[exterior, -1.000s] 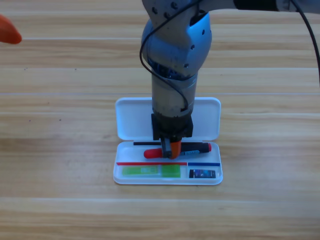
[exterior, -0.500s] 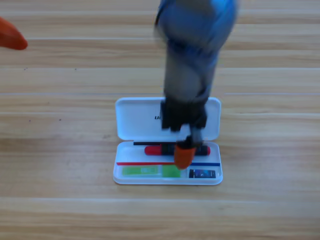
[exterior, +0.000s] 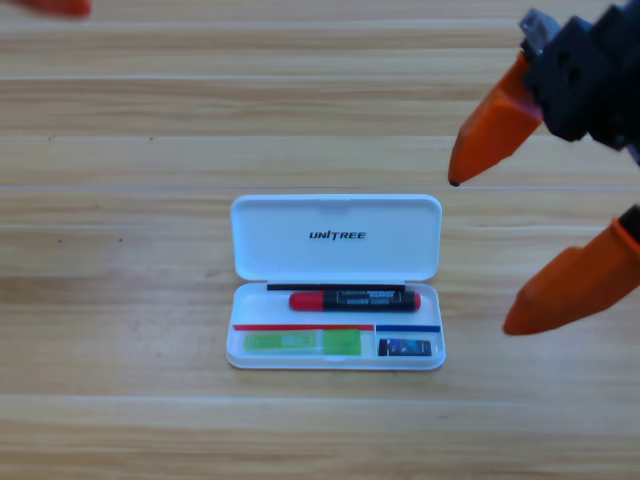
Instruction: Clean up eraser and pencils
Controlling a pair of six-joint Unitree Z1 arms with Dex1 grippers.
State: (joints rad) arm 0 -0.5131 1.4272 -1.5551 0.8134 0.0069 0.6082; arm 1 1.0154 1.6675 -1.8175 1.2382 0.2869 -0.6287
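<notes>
Risk check, high view only. Right gripper (exterior: 495, 255) sits at the picture's 3 o'clock edge, large and partly cut off, jaws spread wide with nothing between them. Left gripper (exterior: 55, 6) shows only as an orange tip at 11 o'clock on the top edge; can't tell how its jaws stand.

White case (exterior: 336, 282) lies open on the desk (exterior: 120, 250), at about 6 o'clock from picture centre, lid folded back toward 12 o'clock. All task items are inside the tray:
- red-and-black pencil (exterior: 355, 299) in the upper slot, lying 9-to-3
- green pencil (exterior: 303, 343) in the lower-left compartment
- eraser (exterior: 405, 347) in the lower-right compartment

Judgement: loading looks done; the lid is still up, so closing may be all that's left.

What could go wrong:
- Right gripper's lower jaw tip hangs near the case's 3 o'clock side. A careless sweep toward 9 o'clock could clip the tray and slide it across the desk or jolt the contents out of their slots.
- Lid pushed off-centre could twist the case instead of folding it shut.
- Red-and-black pencil appears to fill about two thirds of the slot length; if it rides high at either end, the lid may not seat.
- Case is light plastic on smooth wood, so any side load probably shifts it rather than closing it.
</notes>
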